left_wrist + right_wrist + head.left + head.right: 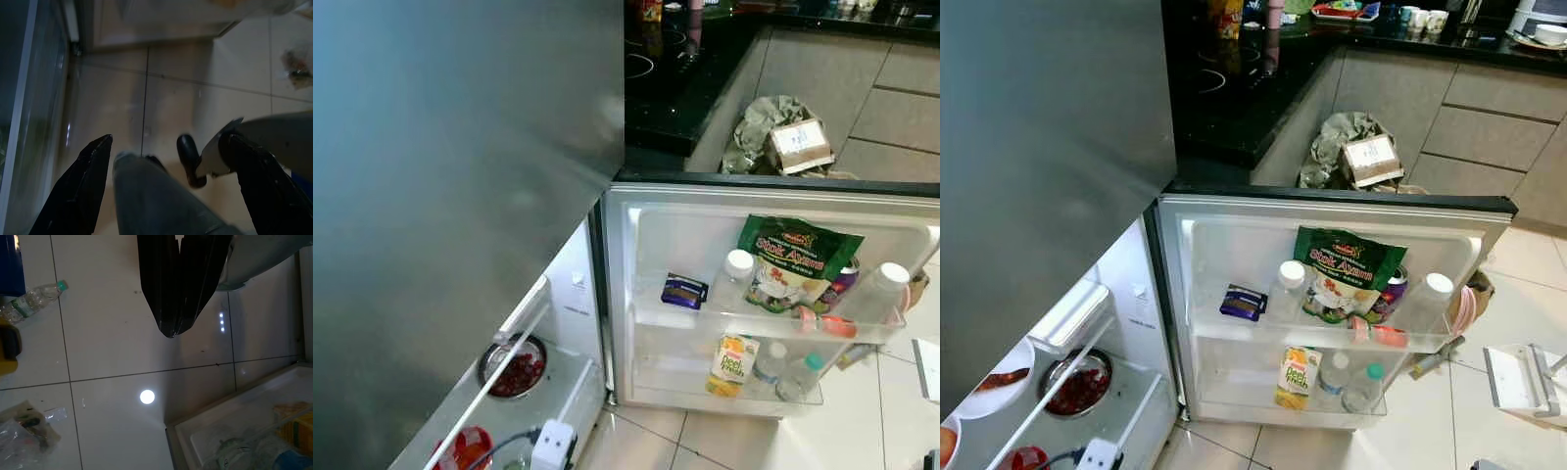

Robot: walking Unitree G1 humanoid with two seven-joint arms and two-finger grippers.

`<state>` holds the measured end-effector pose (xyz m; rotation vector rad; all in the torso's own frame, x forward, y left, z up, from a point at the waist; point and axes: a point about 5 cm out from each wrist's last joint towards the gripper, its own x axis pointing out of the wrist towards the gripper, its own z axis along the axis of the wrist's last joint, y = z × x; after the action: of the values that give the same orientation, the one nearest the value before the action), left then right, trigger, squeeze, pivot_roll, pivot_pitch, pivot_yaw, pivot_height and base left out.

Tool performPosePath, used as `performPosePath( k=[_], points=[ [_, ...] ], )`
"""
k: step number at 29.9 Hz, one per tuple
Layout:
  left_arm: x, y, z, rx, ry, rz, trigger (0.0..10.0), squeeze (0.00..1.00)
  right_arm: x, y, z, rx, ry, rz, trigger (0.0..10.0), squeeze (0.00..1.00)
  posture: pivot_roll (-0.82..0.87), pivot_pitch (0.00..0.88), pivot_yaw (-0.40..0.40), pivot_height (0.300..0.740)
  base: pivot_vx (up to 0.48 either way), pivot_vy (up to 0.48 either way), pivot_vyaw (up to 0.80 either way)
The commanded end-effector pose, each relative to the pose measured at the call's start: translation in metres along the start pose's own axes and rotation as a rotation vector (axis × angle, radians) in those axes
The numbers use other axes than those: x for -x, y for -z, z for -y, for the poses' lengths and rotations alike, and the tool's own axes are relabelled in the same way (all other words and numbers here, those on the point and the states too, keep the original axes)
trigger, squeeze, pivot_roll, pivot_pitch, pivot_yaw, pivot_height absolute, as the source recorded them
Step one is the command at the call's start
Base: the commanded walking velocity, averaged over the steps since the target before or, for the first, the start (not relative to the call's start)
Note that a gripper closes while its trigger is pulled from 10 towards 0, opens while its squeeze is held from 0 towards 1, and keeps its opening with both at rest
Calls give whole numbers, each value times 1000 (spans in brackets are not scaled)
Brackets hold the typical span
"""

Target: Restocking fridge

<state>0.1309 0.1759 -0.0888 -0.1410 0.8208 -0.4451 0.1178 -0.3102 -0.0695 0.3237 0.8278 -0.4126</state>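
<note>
The fridge door (1234, 230) stands wide open in front of me. Its upper shelf holds a green snack bag (1347, 269), two white-capped bottles (1289, 286), a dark blue packet (1243, 302) and a can. On the lower shelf stand a yellow juice carton (1299, 376) and two water bottles (1363, 388). Inside the fridge at the lower left are a steel bowl of red food (1077, 385) and a plate. My left gripper (167, 138) hangs open over the floor tiles. Low beside the door, my right gripper (170, 330) is shut and empty. A loose water bottle (34, 297) lies on the floor.
The closed upper door (450, 196) fills the left. Behind the door is a black counter (1234, 98) with a crumpled bag and a box (1369, 159) below it. A white part of my own arm is in front of the fridge. A plastic bag (24, 435) lies on the tiles.
</note>
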Motion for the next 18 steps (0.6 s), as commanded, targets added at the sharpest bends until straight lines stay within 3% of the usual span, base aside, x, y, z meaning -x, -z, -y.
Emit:
performPosePath(
  k=[1,7,9,12,18],
  points=[
    [9,14,-7,18,-42,-64,10000,0,0,4,-2,2,-13,-16,10000,0,-18,0,-37,740,0,0,0],
    [15,27,-8,73,-88,-116,10000,0,0,9,-5,4,-19,-30,10000,0,-16,0,-35,740,0,0,0],
    [17,35,-9,127,-138,-144,10000,0,0,14,-8,18,-6,-48,10000,0,-17,0,-34,740,0,0,0],
    [18,38,-9,158,-182,-155,10000,0,0,25,-10,94,50,-110,10000,0,-28,0,-32,740,0,0,0],
    [10,30,-8,166,-231,-145,10000,0,1,44,-24,219,28,-188,10000,0,-27,0,-40,740,0,0,0]
  ],
)
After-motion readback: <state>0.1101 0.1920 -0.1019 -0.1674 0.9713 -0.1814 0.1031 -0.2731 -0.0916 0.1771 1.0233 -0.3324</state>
